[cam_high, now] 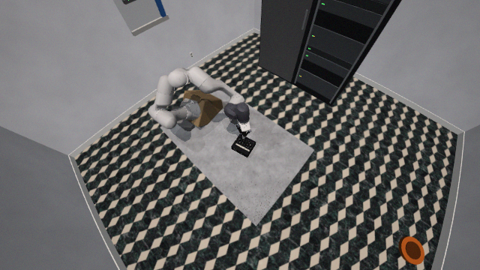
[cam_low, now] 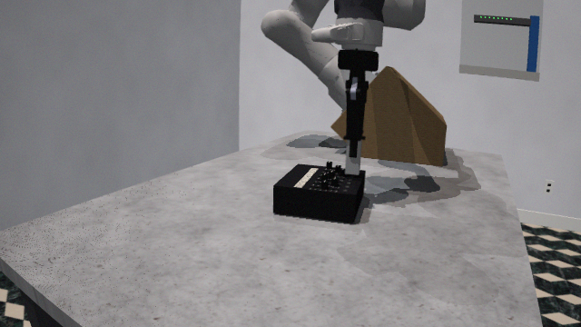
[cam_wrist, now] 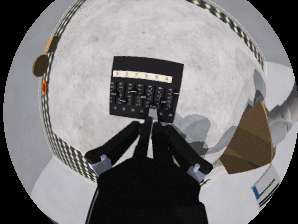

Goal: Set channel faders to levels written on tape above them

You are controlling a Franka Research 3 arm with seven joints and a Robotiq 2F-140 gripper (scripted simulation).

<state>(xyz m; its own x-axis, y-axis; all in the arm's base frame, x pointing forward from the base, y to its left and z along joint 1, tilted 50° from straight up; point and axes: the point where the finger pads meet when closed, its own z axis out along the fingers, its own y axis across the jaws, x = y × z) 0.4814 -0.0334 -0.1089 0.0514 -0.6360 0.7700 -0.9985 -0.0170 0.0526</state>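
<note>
Gripper clenched at desk

My gripper was clenched on nothing; the wrist view showed numbers on the tape, unreadable from the exterior.

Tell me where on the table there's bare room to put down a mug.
In the exterior view, the table has wide bare patches left of the desk and from it to the near edge. It's crowded over the desk's faders, where the gripper reaches down, and behind, near the brown block.
</note>
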